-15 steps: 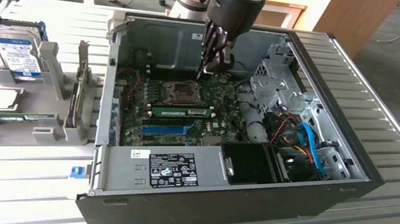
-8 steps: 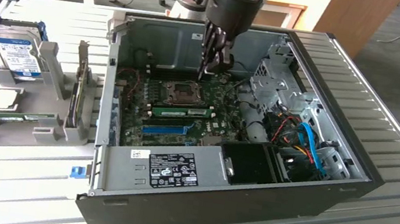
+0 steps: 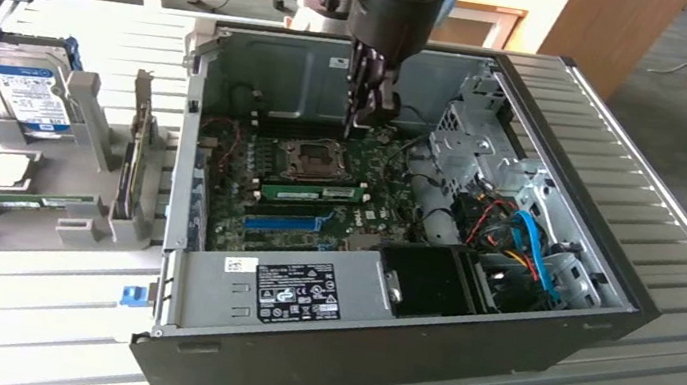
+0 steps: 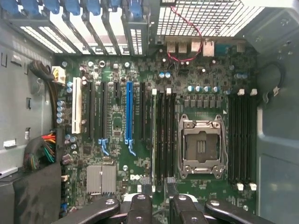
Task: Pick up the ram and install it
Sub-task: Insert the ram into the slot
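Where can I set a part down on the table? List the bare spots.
Bare table slats in front of the grey rack, and beyond the computer case on the exterior view's right. Crowded: the rack with its hard drive, and the case's cables.

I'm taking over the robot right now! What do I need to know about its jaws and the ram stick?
Gripper: jaws open, holding nothing. It hangs inside the computer case, above the motherboard.
Ram: stands in a slot beside the processor socket, apart from the gripper.
Second green stick: lies in the grey rack outside the case, on the exterior view's left, near the hard drive.
Done: the ram is picked up and set in its slot.
Left: I cannot tell whether it is pushed fully in.
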Controlling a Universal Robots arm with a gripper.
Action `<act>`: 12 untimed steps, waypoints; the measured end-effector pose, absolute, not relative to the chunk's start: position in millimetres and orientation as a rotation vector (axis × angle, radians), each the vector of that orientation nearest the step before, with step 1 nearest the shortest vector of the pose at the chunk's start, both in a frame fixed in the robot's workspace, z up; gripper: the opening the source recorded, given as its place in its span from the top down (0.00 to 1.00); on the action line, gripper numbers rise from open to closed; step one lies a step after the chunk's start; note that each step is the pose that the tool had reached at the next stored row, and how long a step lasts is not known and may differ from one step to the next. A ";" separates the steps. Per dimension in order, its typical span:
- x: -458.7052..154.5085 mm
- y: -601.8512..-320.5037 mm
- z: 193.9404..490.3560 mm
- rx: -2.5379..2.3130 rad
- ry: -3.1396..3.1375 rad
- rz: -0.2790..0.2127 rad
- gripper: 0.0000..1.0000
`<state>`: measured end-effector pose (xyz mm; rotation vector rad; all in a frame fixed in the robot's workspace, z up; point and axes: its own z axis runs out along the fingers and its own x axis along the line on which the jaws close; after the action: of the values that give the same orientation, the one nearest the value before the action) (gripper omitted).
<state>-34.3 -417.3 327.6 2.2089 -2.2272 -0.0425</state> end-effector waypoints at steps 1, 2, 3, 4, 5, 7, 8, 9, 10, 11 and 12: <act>-35.2 -417.2 327.6 2.213 -2.231 -0.034 0.75; -36.1 -417.2 327.6 2.217 -2.234 -0.027 0.75; -36.4 -417.2 327.5 2.218 -2.235 -0.024 0.75; -36.3 -417.2 327.5 2.218 -2.235 -0.024 0.75; -36.3 -417.2 327.5 2.218 -2.235 -0.024 0.75; -36.3 -417.3 327.6 2.218 -2.235 -0.024 0.75; -36.3 -417.3 327.6 2.218 -2.235 -0.024 0.75; -36.3 -417.3 327.6 2.218 -2.235 -0.024 0.75; -36.3 -417.3 327.6 2.217 -2.236 -0.024 0.75; -36.3 -417.3 327.6 2.215 -2.239 -0.024 0.75; -36.3 -417.3 327.6 2.211 -2.243 -0.024 0.75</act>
<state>-36.3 -417.3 327.6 2.2109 -2.2428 -0.0238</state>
